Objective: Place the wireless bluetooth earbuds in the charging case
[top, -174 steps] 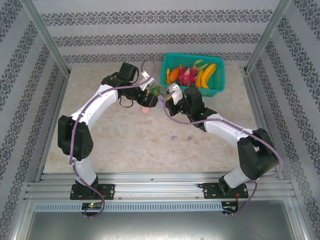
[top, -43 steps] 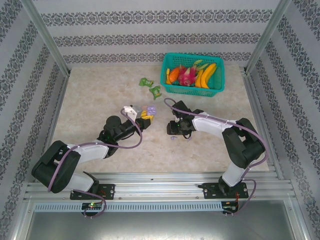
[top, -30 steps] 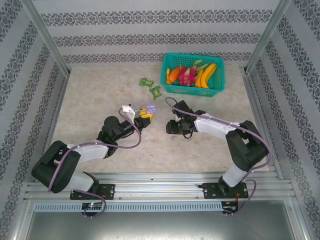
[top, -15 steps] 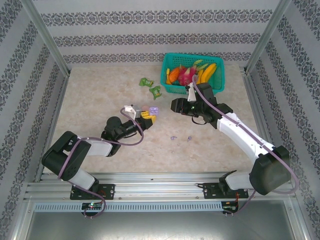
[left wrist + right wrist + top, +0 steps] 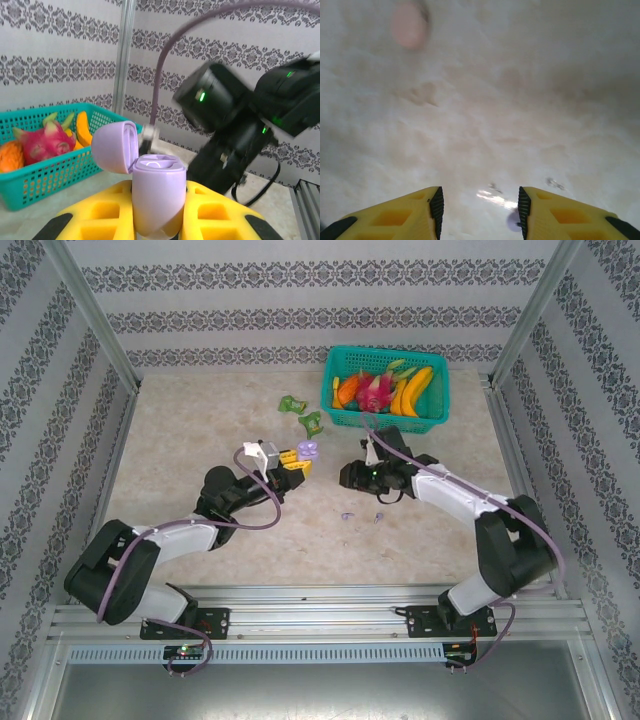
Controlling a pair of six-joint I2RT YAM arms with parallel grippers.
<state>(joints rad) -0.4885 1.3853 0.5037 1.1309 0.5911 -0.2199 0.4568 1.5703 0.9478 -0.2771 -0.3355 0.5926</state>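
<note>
Two purple earbuds [image 5: 347, 515] are pictured lying loose on the marble-patterned table [image 5: 190, 440], near each other at mid-table and well apart from the purple charging case [image 5: 157, 192] meant to receive them. The case is clenched between the yellow fingers of the left gripper [image 5: 298, 461] and held out toward the right arm, its lid [image 5: 114, 148] flipped open and its top exposed. The right gripper [image 5: 479, 200] is seen low over the table, jaws parted and nothing bridged between them. A small purple piece [image 5: 514, 220] is glimpsed just beside one finger's inner edge; whether it is touched cannot be told. The pick-up of an earbud is judged to be the step in hand. The next move calls for the jaws to be closed squarely on one tiny piece without it being flicked away, then for it to be carried to the open case and seated. Counted: one case, two purple earbuds, two green wrappers [image 5: 292, 403], one teal basket [image 5: 436, 420] of fruit, and one blurred pink shape [image 5: 409, 24].
</note>
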